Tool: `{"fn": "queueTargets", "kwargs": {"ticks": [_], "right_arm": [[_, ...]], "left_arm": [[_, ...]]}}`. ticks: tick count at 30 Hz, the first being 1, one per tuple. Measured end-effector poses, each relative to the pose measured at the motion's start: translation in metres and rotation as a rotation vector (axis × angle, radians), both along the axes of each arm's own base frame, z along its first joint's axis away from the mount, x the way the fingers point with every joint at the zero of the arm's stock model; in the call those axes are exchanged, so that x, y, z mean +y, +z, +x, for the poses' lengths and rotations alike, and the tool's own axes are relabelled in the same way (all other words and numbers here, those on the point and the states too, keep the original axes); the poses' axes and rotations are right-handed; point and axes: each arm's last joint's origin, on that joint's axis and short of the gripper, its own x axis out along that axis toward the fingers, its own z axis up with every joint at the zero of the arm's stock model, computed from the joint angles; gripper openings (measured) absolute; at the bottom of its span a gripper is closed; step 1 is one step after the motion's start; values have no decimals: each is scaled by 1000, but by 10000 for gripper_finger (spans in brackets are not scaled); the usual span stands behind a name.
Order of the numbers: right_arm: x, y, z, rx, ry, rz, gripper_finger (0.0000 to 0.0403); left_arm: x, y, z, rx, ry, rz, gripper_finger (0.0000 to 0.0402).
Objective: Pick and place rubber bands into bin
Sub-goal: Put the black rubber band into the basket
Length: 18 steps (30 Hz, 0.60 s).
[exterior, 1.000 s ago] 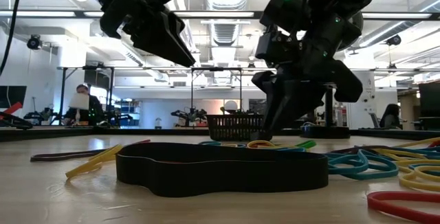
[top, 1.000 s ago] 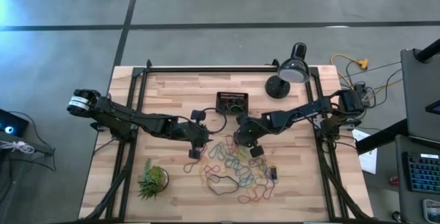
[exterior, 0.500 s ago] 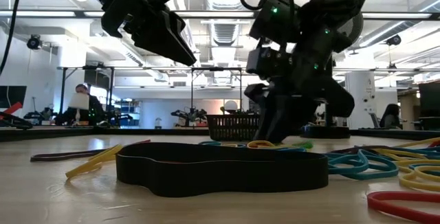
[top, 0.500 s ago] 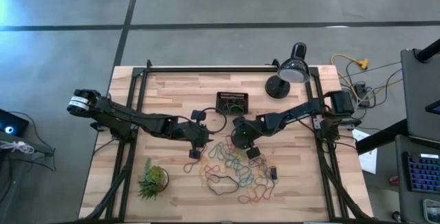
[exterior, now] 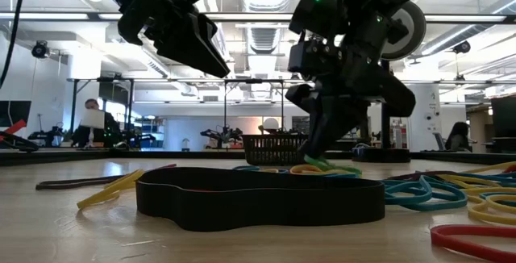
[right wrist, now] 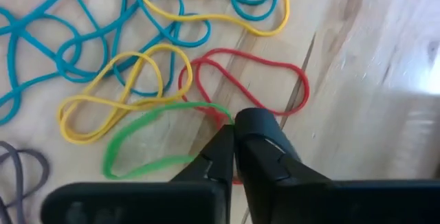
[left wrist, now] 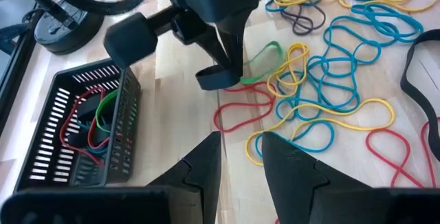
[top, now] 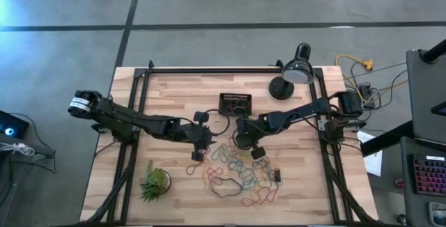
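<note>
Right pincer [right wrist: 234, 131] pinched onto green rubber band [right wrist: 137, 138] end.

**Right gripper pinched shut on a green band, left gripper hovering**

Down at the tabletop with the right gripper [right wrist: 234, 131], fingers pressed together, clamped on the green rubber band [right wrist: 148, 138] at the edge of the scattered rubber bands [top: 240, 171], on the side nearest the bin [top: 235, 104]. Reaching in from the table's right edge, forearm stretched low, wrist bent steeply downward, fingertips pointing at the wood just in front of the bin. Seen from table height: tips at the surface, green loop trailing from them.

Over on the other side, left gripper [left wrist: 240, 148] raised above the table, fingers parted with a clear gap, nothing between them, aimed toward the bin and the right gripper.
</note>
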Motion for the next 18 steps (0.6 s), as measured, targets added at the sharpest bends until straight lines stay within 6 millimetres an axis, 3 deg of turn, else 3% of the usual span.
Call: {"fn": "queueTargets", "kwargs": {"ticks": [12,18], "right_arm": [[0,17,-5,-12,-13,10,9],[-1,8,-7,40,-37,12,9]], "left_arm": [[0,0,0,-1,0,-1,91],[0,0,0,-1,0,0,91]]}}
